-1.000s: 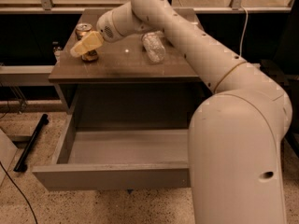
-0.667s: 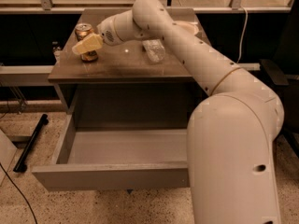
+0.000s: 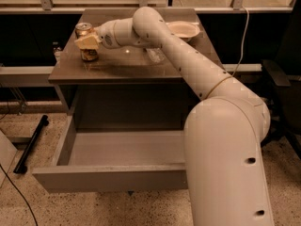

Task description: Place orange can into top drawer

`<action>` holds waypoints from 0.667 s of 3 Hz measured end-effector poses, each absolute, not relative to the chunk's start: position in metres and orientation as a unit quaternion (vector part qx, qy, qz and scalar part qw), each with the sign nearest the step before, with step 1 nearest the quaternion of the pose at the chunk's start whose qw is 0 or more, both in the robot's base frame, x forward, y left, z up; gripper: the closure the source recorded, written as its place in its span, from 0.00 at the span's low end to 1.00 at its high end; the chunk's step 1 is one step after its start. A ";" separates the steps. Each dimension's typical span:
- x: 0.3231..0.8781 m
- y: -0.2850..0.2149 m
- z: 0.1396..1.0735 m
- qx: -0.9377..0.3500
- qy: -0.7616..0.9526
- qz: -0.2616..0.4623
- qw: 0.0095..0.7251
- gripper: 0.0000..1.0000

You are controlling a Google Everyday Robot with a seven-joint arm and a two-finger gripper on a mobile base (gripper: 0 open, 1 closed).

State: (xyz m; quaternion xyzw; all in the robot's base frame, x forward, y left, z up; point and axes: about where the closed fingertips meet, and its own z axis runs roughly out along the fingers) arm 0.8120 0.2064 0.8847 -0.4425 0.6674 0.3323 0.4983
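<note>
The orange can point(image 3: 83, 29) stands upright at the back left of the cabinet top point(image 3: 122, 69); its silver top and its base show. My gripper point(image 3: 87, 42) is at the can's middle and covers its side. The top drawer point(image 3: 108, 179) is pulled wide open below, and its grey inside point(image 3: 127, 147) holds nothing that I can see. My arm reaches from the lower right across the cabinet top to the can.
A clear plastic bottle point(image 3: 155, 55) lies on the cabinet top, mostly hidden behind my arm. A white plate point(image 3: 184, 29) sits at the back right. A black bar point(image 3: 30, 145) lies on the floor to the left of the drawer.
The gripper stays at the can, which stands in the same spot. My forearm has swung a little left and down and now hides more of the plastic bottle.
</note>
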 end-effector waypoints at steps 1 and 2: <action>0.801 0.200 0.893 -0.436 0.667 0.334 0.503 0.88; 0.763 0.179 0.918 -0.430 0.666 0.328 0.513 1.00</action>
